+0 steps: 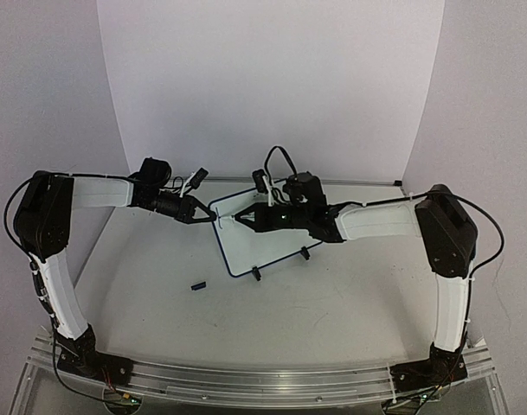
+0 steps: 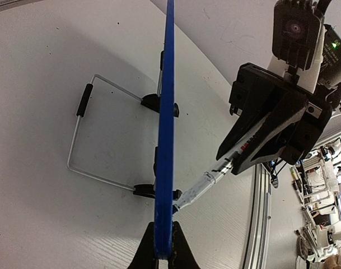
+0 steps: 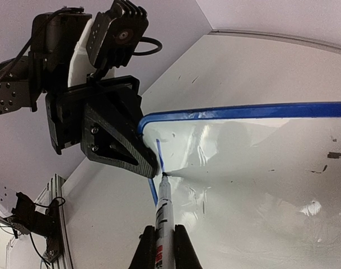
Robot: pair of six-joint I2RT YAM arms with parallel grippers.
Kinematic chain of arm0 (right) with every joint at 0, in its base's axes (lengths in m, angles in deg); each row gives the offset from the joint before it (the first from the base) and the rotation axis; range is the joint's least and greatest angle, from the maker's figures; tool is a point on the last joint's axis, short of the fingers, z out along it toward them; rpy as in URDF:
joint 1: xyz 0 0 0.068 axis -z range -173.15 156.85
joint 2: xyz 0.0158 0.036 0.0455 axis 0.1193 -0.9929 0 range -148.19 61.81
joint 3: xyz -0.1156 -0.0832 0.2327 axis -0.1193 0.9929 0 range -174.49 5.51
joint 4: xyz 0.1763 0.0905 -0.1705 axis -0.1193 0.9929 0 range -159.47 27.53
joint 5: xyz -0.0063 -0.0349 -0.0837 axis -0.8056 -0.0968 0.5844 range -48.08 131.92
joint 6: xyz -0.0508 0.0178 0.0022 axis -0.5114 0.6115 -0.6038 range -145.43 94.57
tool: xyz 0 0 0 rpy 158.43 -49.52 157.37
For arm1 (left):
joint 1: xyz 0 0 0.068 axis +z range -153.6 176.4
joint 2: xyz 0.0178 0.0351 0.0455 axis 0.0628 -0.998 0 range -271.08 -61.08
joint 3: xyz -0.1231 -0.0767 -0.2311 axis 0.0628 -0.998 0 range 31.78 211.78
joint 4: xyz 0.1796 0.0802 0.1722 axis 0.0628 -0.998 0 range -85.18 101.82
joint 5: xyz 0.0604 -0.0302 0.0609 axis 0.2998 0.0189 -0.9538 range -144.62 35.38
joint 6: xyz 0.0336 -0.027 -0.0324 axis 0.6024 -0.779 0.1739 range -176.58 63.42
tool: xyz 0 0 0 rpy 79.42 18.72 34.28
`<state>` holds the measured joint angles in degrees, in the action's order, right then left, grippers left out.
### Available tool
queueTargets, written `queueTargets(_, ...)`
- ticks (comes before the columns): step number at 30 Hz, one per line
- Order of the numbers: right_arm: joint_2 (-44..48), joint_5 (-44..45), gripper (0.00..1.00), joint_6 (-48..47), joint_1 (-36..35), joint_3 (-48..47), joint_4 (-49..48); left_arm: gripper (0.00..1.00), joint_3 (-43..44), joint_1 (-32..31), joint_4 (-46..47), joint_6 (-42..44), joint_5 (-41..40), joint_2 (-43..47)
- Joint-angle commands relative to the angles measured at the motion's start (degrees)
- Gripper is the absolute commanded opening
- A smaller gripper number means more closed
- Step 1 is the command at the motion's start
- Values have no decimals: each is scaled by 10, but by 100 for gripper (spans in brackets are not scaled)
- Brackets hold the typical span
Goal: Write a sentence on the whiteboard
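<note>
From above, the whiteboard [image 1: 267, 246] stands tilted on the table [image 1: 332, 303], at its middle between the two arms, on two black clip feet [image 1: 256, 274] at its near edge. The left fingers [image 1: 189, 210] meet its far-left corner. The right fingers [image 1: 259, 218] reach across its face from the right. A small black piece [image 1: 197, 285] lies on the table near and to the left of the board, apart from it. To the near right the table is bare, and white walls [image 1: 272, 78] close the far side.

In the left wrist view the board is seen edge-on, and the left fingers [image 2: 182, 255] are narrowed onto its blue rim [image 2: 167, 112]. A wire stand [image 2: 80, 140] props it from behind. The right fingers [image 2: 271, 134] grip a marker [image 2: 212, 178] whose tip touches the board's face. A metal rail [image 2: 260, 213] borders the table.

In the right wrist view the right fingers [image 3: 184, 255] clasp the marker, its tip on the board just beside the left fingers [image 3: 117, 140] that pinch the corner. Of the sentence [image 3: 159, 154] only one short blue stroke shows, with no readable word. The marker's red and black label is too blurred to read.
</note>
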<state>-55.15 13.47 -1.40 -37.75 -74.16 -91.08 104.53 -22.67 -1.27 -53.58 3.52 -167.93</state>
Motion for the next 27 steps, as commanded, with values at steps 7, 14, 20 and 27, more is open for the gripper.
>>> queueTargets(7, 35, 65, 0, -10, 1, 23, -7, 0, 13, -4, -22, 26, -17, 18)
queueTargets(14, 41, 65, 0, -10, 1, 28, -11, 0, 14, -4, -23, 27, -17, 19)
queueTargets(20, 57, 58, 0, -10, 1, 37, -15, 0, 14, -4, -24, 28, -18, 19)
queueTargets(27, 84, 22, 0, -4, 1, 47, -36, 0, 14, -4, -25, 28, -18, 20)
